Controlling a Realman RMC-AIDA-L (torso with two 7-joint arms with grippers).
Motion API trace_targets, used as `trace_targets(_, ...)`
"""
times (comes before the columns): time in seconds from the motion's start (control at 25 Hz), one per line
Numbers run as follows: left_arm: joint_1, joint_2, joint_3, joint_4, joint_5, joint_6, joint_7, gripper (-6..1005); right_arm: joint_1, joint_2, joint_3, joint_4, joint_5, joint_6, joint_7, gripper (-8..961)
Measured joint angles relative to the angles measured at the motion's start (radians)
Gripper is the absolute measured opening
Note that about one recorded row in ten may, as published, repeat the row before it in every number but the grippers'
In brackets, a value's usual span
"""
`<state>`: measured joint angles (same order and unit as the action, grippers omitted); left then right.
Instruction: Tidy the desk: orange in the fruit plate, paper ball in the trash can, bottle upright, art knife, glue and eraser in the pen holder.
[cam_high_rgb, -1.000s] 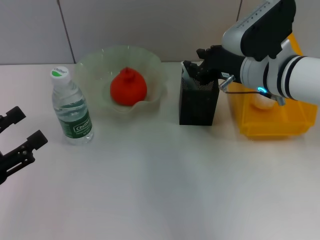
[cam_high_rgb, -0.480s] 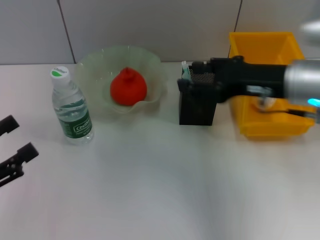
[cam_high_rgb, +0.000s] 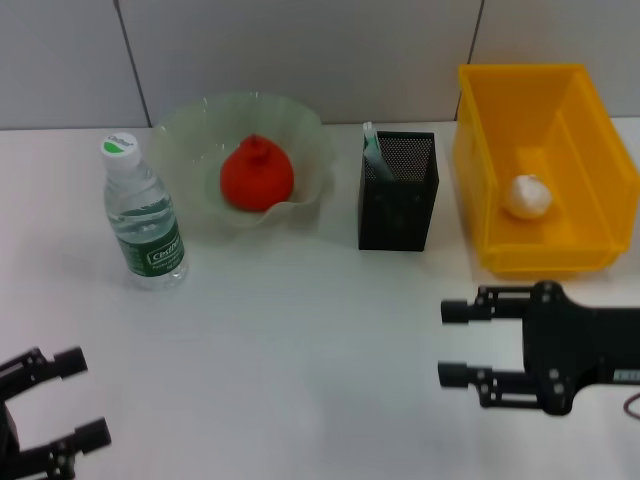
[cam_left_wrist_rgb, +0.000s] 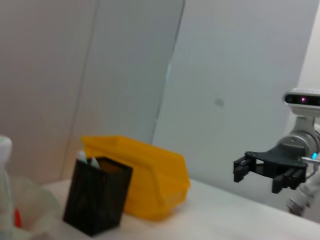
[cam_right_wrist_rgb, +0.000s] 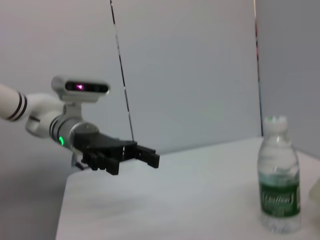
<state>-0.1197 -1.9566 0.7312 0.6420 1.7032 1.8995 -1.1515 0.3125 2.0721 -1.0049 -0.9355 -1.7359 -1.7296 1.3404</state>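
The orange lies in the pale green fruit plate at the back. The bottle stands upright left of the plate and also shows in the right wrist view. The black mesh pen holder stands at the middle back with something pale green sticking out; it also shows in the left wrist view. The paper ball lies in the yellow trash can. My right gripper is open and empty, well above the table at the front right. My left gripper is open and empty at the front left corner. The eraser is out of view.
A grey panelled wall runs behind the white table. The trash can shows behind the pen holder in the left wrist view.
My right arm has drawn back from above the pen holder to the front right, well above the table. My left gripper has moved nearer the front edge.
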Motion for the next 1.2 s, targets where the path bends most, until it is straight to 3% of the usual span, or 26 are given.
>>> trace_targets(0.28, -0.059, 0.027, -0.001, 0.003, 0.114, 0.004, -0.077, 846, 0.001, 0.006, 0.002, 0.039, -0.085, 0.019, -0.029, 623)
trace_targets(0.48, -0.109, 0.034, -0.002, 0.006, 0.132, -0.006, -0.105, 846, 0.012, -0.012, 0.009, 0.073, -0.092, 0.032, -0.04, 622)
trace_targets(0.72, -0.199, 0.037, -0.003, 0.007, 0.195, -0.006, -0.158, 846, 0.024, -0.053, 0.034, 0.108, -0.107, 0.031, -0.034, 622)
trace_targets(0.92, -0.256, 0.038, -0.002, 0.011, 0.22, -0.004, -0.207, 846, 0.019, -0.058, 0.082, 0.132, -0.109, 0.021, -0.056, 624)
trace_targets(1.2, -0.267, 0.037, 0.003, 0.017, 0.221, -0.003, -0.224, 846, 0.015, -0.059, 0.083, 0.133, -0.118, 0.019, -0.065, 622)
